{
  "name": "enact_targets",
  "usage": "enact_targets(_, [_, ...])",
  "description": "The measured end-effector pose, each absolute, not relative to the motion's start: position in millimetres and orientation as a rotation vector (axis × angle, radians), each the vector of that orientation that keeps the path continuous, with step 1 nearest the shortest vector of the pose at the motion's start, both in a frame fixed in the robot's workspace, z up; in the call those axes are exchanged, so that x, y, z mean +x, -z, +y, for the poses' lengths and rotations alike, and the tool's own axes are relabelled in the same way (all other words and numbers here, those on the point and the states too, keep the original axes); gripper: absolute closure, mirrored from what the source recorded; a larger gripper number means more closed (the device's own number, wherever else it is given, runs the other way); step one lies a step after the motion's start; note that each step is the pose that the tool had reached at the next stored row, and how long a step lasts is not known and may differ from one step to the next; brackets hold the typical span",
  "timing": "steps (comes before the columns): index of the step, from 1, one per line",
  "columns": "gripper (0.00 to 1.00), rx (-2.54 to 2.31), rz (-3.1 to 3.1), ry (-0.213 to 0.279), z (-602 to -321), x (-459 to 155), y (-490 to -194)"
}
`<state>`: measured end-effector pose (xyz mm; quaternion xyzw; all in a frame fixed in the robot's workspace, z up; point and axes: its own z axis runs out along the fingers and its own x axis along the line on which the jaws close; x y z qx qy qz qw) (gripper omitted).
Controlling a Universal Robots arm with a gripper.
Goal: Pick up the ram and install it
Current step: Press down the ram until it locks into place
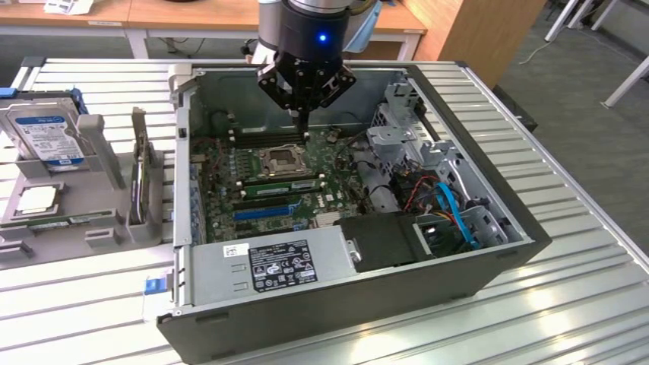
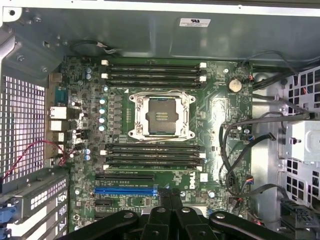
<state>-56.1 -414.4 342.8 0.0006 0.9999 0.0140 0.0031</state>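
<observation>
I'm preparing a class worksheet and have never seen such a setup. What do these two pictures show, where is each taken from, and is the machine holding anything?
The machine is a robot arm ending in a gripper, a mechanical claw. The exterior view looks from outside at an open computer case. The wrist view looks from the arm's wrist onto the motherboard. On the exterior view's left, a hard drive stands beside the case. The gripper is shut above the memory slots, with nothing visible between its fingers. A green stick, possibly the ram, sits in a slot beside the processor socket.
</observation>
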Motion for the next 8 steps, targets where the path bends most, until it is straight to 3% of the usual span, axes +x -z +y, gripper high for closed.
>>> enact_targets(8, [0.90,0.002,3.135,-0.044,-414.4,-57.1,-342.7])
